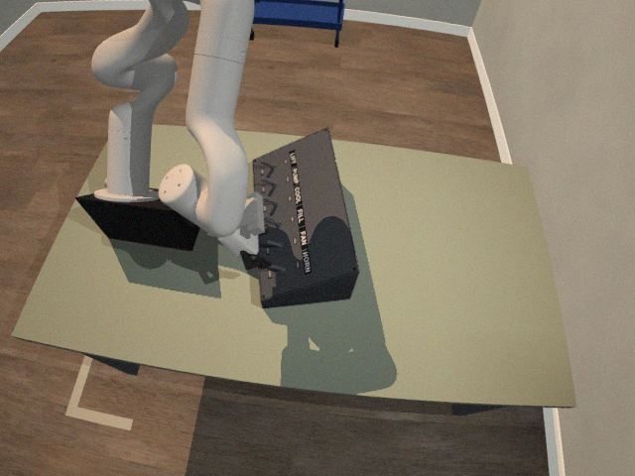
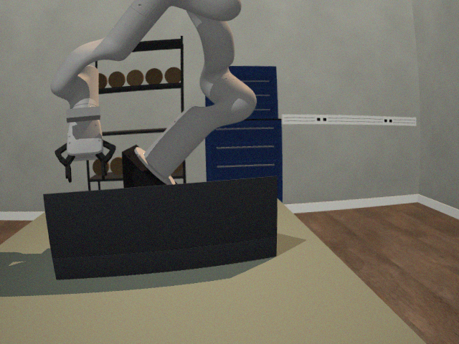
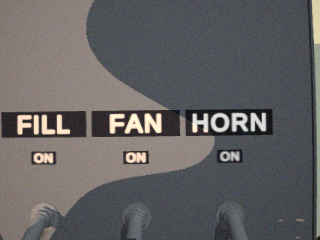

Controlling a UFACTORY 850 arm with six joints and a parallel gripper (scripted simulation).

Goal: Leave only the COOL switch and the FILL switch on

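The console (image 1: 317, 204) sat on the tabletop (image 1: 436, 266), turned at an angle, with its sloped face toward the arm's base block (image 1: 138, 220) and its tall plain back (image 2: 159, 222) toward the exterior camera. Down the face of the console ran a strip of labels reading LIFT, PUMP, COOL, FILL, FAN and HORN, and beside the strip, on the side nearer the base block, stood a row of dark toggle levers, one per label.

The tool (image 2: 84, 163) hung over the FAN and HORN end of the console, just off its lower edge, with its fingers (image 2: 67, 166) spread to their full width and nothing between them. In the exterior view it stood above the console's top edge, not touching it.

The wrist view looked straight at that end of the console. It showed the FILL label (image 3: 43, 124), the FAN label (image 3: 135, 123) and the HORN label (image 3: 229, 122), each with a small ON mark below it. Under these marks were the bases of the FILL switch (image 3: 44, 216), the FAN switch (image 3: 136, 216) and the HORN switch (image 3: 230, 215); their levers ran down out of the picture, away from the ON marks. The arm's shadow lay across the HORN part of the console. How the COOL switch (image 1: 270, 205) stood I could not tell at that size.
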